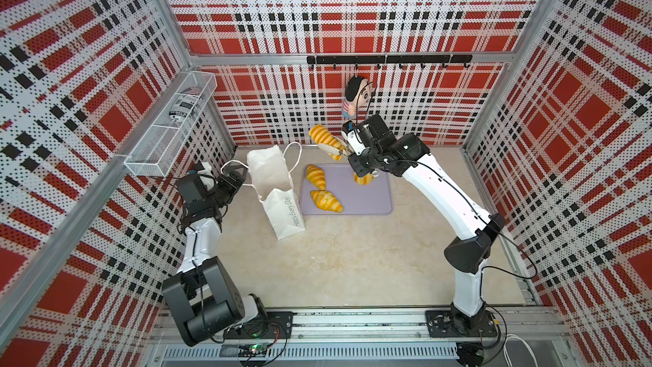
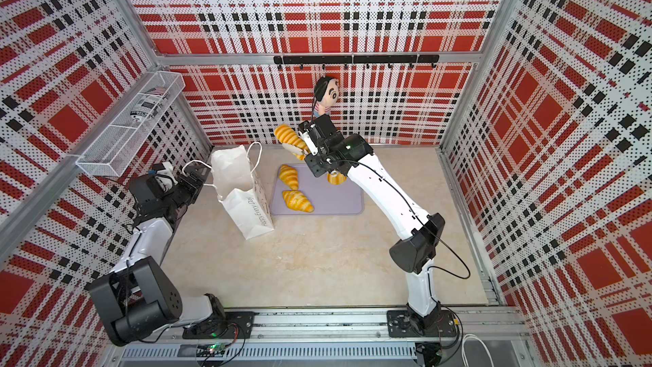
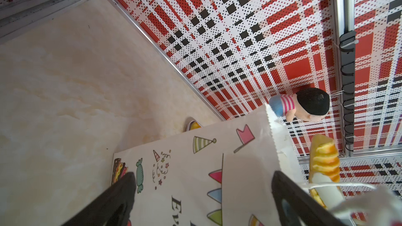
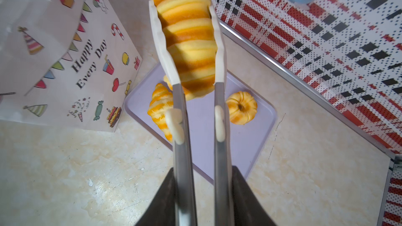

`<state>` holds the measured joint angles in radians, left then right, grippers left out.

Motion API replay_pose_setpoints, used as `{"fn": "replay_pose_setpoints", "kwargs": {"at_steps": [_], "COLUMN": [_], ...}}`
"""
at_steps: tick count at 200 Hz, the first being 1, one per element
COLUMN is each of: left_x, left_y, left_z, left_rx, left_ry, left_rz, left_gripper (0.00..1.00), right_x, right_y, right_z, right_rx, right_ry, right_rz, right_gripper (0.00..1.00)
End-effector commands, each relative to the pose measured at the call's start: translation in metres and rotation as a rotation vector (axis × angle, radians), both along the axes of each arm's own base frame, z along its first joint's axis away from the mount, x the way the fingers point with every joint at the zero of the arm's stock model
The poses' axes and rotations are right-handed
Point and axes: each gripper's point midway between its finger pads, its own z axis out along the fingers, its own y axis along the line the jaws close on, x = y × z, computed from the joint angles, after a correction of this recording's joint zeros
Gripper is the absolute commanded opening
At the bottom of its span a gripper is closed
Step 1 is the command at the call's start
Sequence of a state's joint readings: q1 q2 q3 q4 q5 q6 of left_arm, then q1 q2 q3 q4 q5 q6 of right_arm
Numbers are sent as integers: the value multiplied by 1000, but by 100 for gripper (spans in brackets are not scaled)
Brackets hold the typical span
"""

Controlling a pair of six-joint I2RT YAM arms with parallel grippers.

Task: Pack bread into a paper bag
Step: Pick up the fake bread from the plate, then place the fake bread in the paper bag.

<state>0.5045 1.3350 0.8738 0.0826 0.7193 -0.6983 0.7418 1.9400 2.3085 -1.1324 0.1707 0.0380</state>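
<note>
Your right gripper (image 1: 349,150) squeezes the tongs (image 4: 219,153), which pinch the roll (image 1: 326,139) in the air over the tray's (image 1: 367,203) far edge, just right of the bag (image 1: 282,213) mouth. It isn't in yet. Two croissants (image 1: 315,176) (image 1: 326,201) and the bun (image 1: 363,178) wait on the tray. You can't see inside the bag. Your left gripper (image 1: 235,174) stands spread by the bag's left handle.

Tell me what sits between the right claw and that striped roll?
Tongs: the right claw squeezes their metal arms, whose white tips pinch the striped roll, seen in the right wrist view.
</note>
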Motion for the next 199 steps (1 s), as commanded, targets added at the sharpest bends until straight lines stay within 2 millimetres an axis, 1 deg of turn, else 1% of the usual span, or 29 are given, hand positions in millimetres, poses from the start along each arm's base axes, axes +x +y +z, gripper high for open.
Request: {"fn": "replay_pose_setpoints", "kwargs": {"at_steps": [1, 40, 53, 55, 59, 73, 93, 134, 142, 159, 174, 199], "left_x": [0, 0, 0, 0, 0, 0, 1, 1, 1, 2, 2, 3], "left_y": [1, -1, -2, -2, -3, -4, -7, -11, -11, -12, -14, -15], "left_z": [0, -1, -1, -1, -1, -1, -2, -2, 0, -2, -2, -2], "left_rx": [7, 2, 3, 2, 2, 1, -3, -4, -2, -5, -6, -8], "left_ry": [-18, -18, -18, -19, -19, -20, -20, -22, -26, -24, -24, -24], "left_rz": [-5, -13, -14, -15, -15, -18, -25, -32, -33, -36, -39, -43], "left_gripper": [98, 98, 98, 98, 98, 98, 98, 98, 98, 98, 98, 98], "right_x": [-22, -46, -52, -54, -57, -67, -80, -101, -107, -114, -117, -117], "right_y": [0, 10, 13, 12, 13, 17, 28, 51, 60, 71, 80, 97], "right_z": [58, 89, 92, 100, 105, 113, 120, 124, 124, 123, 119, 104], "right_rx": [73, 117, 113, 128, 139, 155, 173, 197, 212, 228, 241, 245], "right_ry": [-121, -179, -186, -201, -208, -224, -233, -236, -224, -215, -198, -157], "right_rz": [32, 80, 87, 89, 93, 117, 157, 226, 264, 297, 321, 354], "right_gripper": [38, 38, 37, 37, 37, 37, 37, 37, 37, 37, 37, 37]}}
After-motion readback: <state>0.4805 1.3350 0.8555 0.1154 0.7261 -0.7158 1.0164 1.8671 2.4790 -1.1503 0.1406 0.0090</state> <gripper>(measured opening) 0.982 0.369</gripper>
